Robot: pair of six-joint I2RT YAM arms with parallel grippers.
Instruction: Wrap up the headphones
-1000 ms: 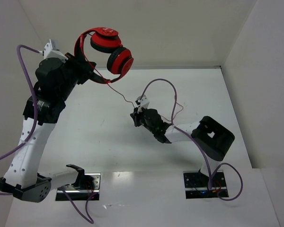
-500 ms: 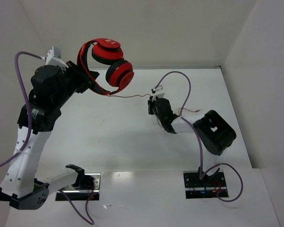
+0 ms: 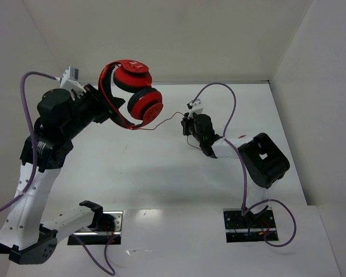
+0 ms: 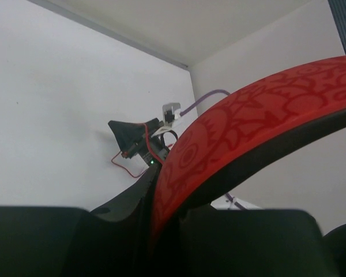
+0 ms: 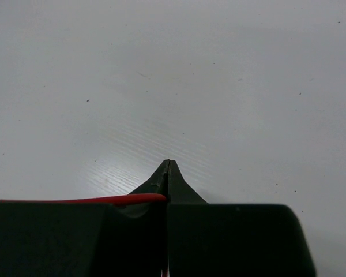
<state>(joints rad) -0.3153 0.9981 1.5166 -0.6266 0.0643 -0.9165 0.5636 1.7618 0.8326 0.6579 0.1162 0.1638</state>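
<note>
Holding the red headphones (image 3: 139, 99) upper left, we've got the left gripper (image 3: 105, 104) clamped on the band (image 4: 248, 115), right gripper (image 3: 188, 123) pinching the cord (image 3: 168, 119) mid-frame.

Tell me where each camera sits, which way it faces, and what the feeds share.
Top external: fixed above and behind the bases, looking down on the table; both arms show, left gripper holding the headphones up, right gripper pinching the cord.
Left wrist: looks over its own dark fingers, past the red band, toward the right gripper.
Right wrist: looks down at the table over its own shut fingers, cord entering from the left.
Shared: top and left wrist views both show the right gripper on the cord.
</note>
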